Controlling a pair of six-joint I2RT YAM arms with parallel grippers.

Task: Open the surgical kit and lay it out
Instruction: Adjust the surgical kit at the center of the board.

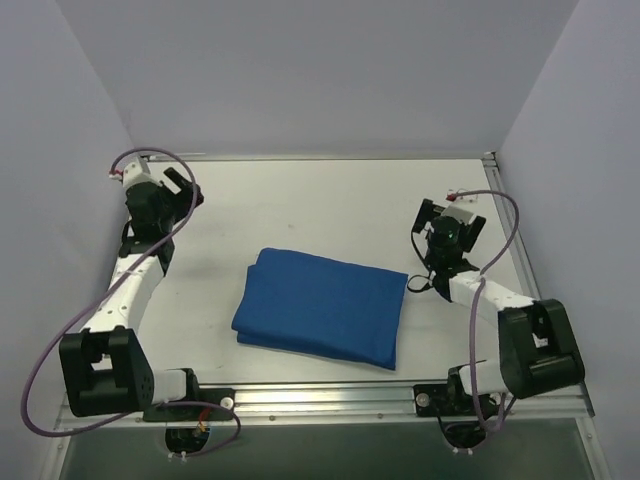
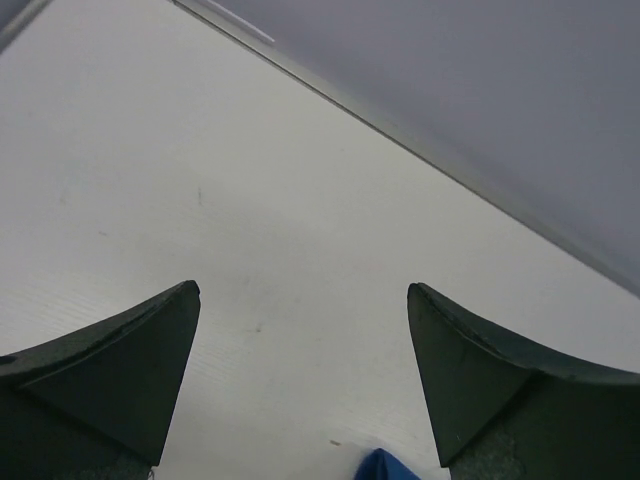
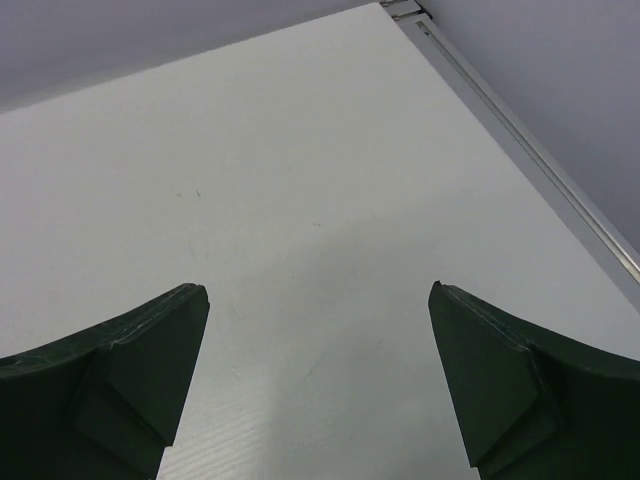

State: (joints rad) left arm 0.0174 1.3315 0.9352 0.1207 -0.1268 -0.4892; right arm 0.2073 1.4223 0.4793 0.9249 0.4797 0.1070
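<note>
Wrap (image 1: pixel 322 306) between splayed left tool (image 2: pixel 303 292), right tool (image 3: pixel 318 290)

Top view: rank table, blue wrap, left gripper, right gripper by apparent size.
Largest to smallest in the top external view:
1. table
2. blue wrap, folded, mid-table
3. left gripper and right gripper: they look about alike and are seen at different angles, so not ranked.

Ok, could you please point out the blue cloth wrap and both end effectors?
blue cloth wrap (image 1: pixel 320 305), top external view, middle of its folded top.
left end effector (image 2: pixel 303 287), left wrist view, midway between its fingertips.
right end effector (image 3: pixel 318 287), right wrist view, midway between its fingertips.
</note>
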